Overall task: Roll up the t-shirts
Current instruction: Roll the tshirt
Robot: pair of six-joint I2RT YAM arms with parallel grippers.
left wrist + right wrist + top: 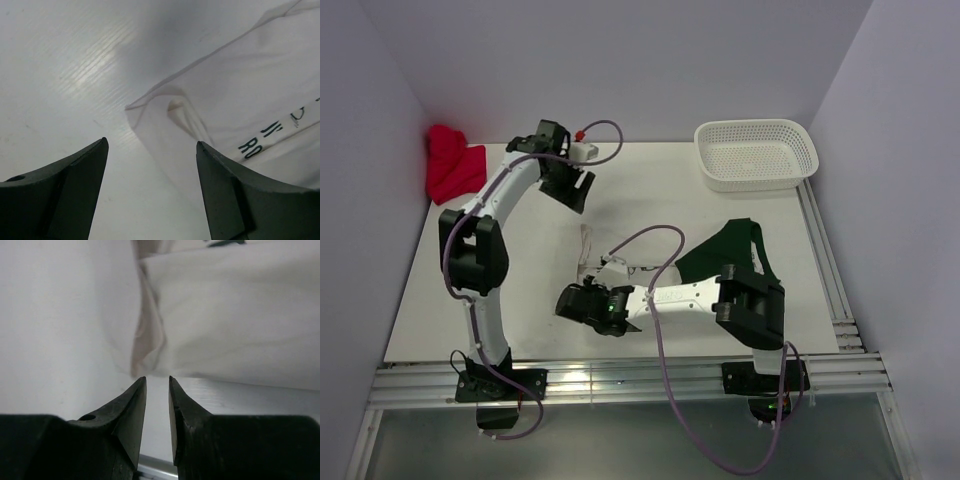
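The white t-shirt (pixel 592 248) lies flat mid-table, hard to tell from the white tabletop. In the left wrist view its corner and dark lettering (pixel 250 100) fill the right side. In the right wrist view its folded edge (pixel 225 315) lies just beyond the fingertips. The dark green t-shirt (pixel 725 248) lies crumpled at the right, partly under my right arm. My left gripper (pixel 572 195) (pixel 152 145) is wide open and empty over bare table beside the shirt's corner. My right gripper (pixel 563 300) (pixel 157 379) has its jaws a narrow gap apart, with nothing between them.
A red cloth bundle (pixel 452 165) sits at the back left against the wall. A white perforated basket (pixel 757 153) stands at the back right. Metal rails (pixel 620 380) run along the near edge and the right side of the table.
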